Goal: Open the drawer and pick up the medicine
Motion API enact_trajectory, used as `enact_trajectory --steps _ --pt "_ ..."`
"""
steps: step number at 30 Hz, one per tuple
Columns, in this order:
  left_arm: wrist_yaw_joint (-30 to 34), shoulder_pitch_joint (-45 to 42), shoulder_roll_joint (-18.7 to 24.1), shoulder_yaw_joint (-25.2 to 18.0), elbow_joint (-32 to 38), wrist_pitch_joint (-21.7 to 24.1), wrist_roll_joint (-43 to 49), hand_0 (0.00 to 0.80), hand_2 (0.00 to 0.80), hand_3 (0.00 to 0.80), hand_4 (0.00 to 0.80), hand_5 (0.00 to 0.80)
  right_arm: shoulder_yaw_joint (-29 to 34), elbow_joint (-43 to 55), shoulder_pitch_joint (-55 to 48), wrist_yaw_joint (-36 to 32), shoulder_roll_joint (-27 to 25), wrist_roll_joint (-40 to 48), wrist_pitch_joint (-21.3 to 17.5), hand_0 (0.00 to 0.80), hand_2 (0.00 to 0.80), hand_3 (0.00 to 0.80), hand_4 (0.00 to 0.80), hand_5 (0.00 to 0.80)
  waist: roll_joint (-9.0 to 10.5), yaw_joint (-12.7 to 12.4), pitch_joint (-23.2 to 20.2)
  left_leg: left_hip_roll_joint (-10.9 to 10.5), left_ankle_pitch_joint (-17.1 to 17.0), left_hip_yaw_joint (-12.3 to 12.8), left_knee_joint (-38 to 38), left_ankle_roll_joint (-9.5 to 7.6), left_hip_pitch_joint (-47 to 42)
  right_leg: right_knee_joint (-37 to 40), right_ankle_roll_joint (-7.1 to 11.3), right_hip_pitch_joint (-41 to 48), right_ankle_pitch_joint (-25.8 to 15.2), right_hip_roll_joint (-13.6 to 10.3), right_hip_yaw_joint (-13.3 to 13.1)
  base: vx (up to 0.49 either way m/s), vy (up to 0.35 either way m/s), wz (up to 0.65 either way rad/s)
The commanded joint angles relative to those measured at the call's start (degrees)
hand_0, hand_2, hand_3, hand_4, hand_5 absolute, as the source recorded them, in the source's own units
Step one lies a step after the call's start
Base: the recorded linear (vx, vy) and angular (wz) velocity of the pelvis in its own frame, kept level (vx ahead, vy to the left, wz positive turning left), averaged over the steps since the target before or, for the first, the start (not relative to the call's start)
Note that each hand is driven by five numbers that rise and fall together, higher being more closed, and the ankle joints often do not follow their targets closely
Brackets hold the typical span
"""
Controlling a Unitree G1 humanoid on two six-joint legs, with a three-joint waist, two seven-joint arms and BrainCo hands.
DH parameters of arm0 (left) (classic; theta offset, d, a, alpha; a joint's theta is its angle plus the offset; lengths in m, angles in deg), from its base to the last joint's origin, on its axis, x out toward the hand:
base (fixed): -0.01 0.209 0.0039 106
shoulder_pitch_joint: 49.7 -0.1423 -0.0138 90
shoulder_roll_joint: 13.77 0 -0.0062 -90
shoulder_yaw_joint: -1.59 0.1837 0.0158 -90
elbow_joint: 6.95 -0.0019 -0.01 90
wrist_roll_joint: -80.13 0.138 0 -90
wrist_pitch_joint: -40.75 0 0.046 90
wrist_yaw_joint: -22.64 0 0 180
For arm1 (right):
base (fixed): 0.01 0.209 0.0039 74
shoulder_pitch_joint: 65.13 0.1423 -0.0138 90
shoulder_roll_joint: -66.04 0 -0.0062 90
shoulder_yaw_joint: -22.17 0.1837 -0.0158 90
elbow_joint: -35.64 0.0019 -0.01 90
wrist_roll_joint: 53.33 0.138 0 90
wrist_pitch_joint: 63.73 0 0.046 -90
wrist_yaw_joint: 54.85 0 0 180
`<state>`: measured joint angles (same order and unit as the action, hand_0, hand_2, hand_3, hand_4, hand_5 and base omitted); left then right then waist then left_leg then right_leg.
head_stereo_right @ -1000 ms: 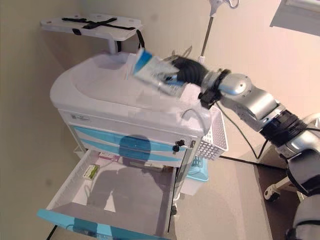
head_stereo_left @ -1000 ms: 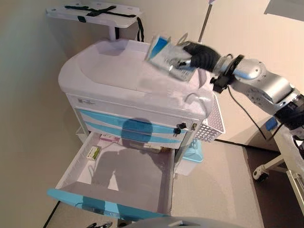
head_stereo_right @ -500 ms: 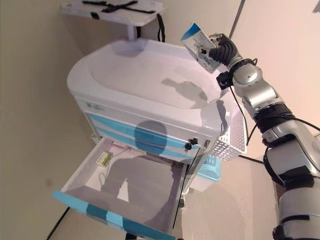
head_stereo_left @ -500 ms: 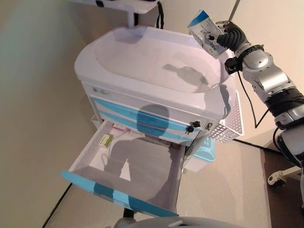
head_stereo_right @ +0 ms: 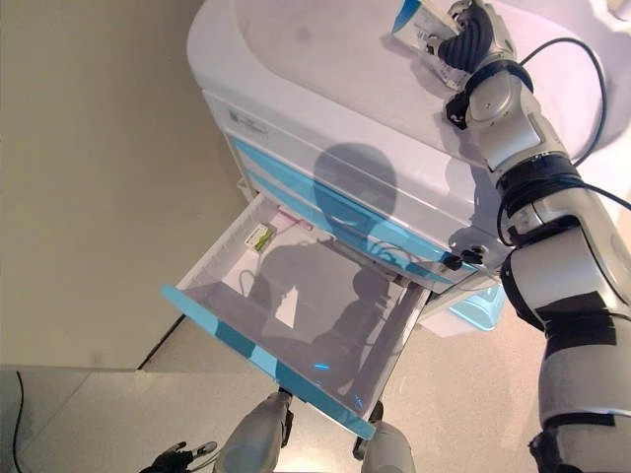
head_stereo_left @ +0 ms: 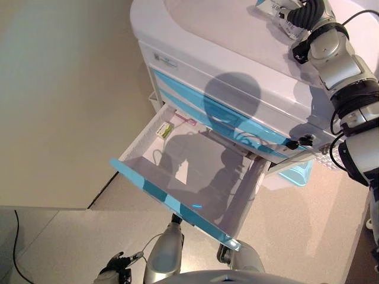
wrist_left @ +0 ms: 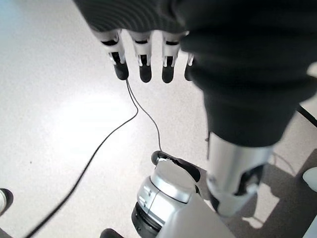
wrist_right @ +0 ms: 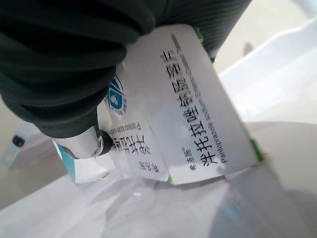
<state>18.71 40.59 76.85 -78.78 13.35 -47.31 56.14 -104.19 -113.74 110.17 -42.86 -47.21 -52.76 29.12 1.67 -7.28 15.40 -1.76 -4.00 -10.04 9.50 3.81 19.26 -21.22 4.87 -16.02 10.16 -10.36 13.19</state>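
Note:
My right hand (head_stereo_right: 471,37) is shut on a white medicine box (head_stereo_right: 414,18) with blue and green edges, held just above the middle of the white cart top (head_stereo_left: 237,35). The right wrist view shows the box (wrist_right: 198,109) close up with my thumb (wrist_right: 86,144) pressed on it. The bottom drawer (head_stereo_left: 172,204) with its light blue front stands pulled wide open. A small green and white box (head_stereo_left: 164,129) lies at its back left corner. My left hand (wrist_left: 143,69) hangs low by the floor, fingers straight and empty; it also shows in the left eye view (head_stereo_left: 115,275).
Two shut blue drawers (head_stereo_left: 195,100) sit above the open one, with a key in the lock (head_stereo_left: 299,142) at the right. A light blue bin (head_stereo_left: 294,171) stands on the floor by the cart. A wall (head_stereo_left: 59,89) runs along the left.
The whole view has swung down and left as the camera moved. My right hand has lowered the medicine box toward the middle of the cart top.

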Motion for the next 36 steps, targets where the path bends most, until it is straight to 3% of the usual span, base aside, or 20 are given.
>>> enact_trajectory --steps 1,5,6,7,15,20,28,36 --pt "-1.2 1.7 1.6 0.7 0.4 1.2 -2.2 0.000 0.000 0.000 0.000 0.000 -3.1 -0.5 1.2 0.2 1.7 -2.6 -0.7 0.800 0.800 0.800 0.800 0.800 1.67 -0.3 0.6 -4.1 7.7 0.5 8.2 -3.25 0.3 0.3 0.12 1.6 -3.2 0.0 -0.3 -0.019 -0.001 0.03" --pt "-1.5 2.7 1.4 1.2 1.0 1.6 -2.3 0.000 0.000 0.000 0.000 0.000 -5.6 -1.0 1.3 0.4 2.5 -7.9 -0.4 0.800 0.800 0.800 0.800 0.800 1.49 -0.6 1.7 -4.3 8.0 0.1 8.7 -3.26 0.6 -0.4 0.14 1.2 -2.9 -0.3 -0.4 0.000 0.001 0.01" --pt "-1.7 3.0 1.6 1.0 1.1 1.8 -2.6 0.000 0.000 0.000 0.000 0.000 -6.5 -0.8 1.5 -0.2 3.0 -9.4 0.1 0.207 0.207 0.207 0.207 0.207 1.53 -0.6 1.7 -4.3 7.7 0.0 8.4 -3.22 0.8 -0.1 0.16 1.0 -3.2 -0.3 -0.3 -0.001 0.002 0.05" --pt "-1.7 3.0 1.6 1.0 1.1 1.8 -2.6 0.000 0.000 0.000 0.000 0.000 -6.5 -0.8 1.5 -0.2 3.0 -9.4 0.1 0.000 0.000 0.000 0.000 0.000 1.53 -0.5 1.7 -4.3 7.7 0.0 8.4 -3.22 0.9 -0.1 0.16 1.0 -3.2 -0.3 -0.3 -0.001 0.010 0.03" --pt "-2.1 3.4 1.7 0.4 1.2 2.2 -3.1 0.000 0.000 0.000 0.000 0.000 -7.4 1.2 2.6 0.1 5.6 -11.6 0.3 0.000 0.000 0.000 0.000 0.000 1.90 -0.2 1.5 -4.2 7.2 0.1 6.8 -3.11 0.2 0.8 0.31 1.1 -3.6 -0.1 -0.8 0.000 0.000 0.00" --pt "-2.2 3.3 2.0 -0.6 0.9 2.3 -3.0 0.000 0.000 0.000 0.000 0.000 -5.1 5.4 2.5 0.7 5.6 -8.1 -0.2 0.000 0.000 0.000 0.000 0.000 1.98 0.3 1.3 -4.0 7.2 0.5 6.4 -3.07 -0.6 1.2 0.30 1.3 -3.7 0.1 -1.4 0.000 0.000 0.00" --pt "-2.1 2.3 2.2 -2.1 0.4 2.1 -1.4 0.000 0.000 0.000 0.000 0.000 5.6 18.1 -2.0 6.7 3.1 -0.9 -3.5 0.000 0.000 0.000 0.000 0.000 2.01 1.3 -0.2 -3.0 7.4 2.4 5.3 -3.26 -2.3 3.3 0.61 2.2 -4.4 1.0 -3.2 0.001 -0.003 -0.12" --pt "-2.0 1.2 2.1 -4.5 -0.3 1.2 2.1 0.000 0.000 0.000 0.000 0.000 20.9 32.8 -14.3 13.0 0.5 4.9 -8.7 0.000 0.000 0.000 0.000 0.000 0.95 2.8 -3.5 -2.1 8.1 5.4 2.7 -3.43 -6.7 7.3 1.38 5.5 -5.1 2.3 -5.4 0.042 0.006 -0.19"
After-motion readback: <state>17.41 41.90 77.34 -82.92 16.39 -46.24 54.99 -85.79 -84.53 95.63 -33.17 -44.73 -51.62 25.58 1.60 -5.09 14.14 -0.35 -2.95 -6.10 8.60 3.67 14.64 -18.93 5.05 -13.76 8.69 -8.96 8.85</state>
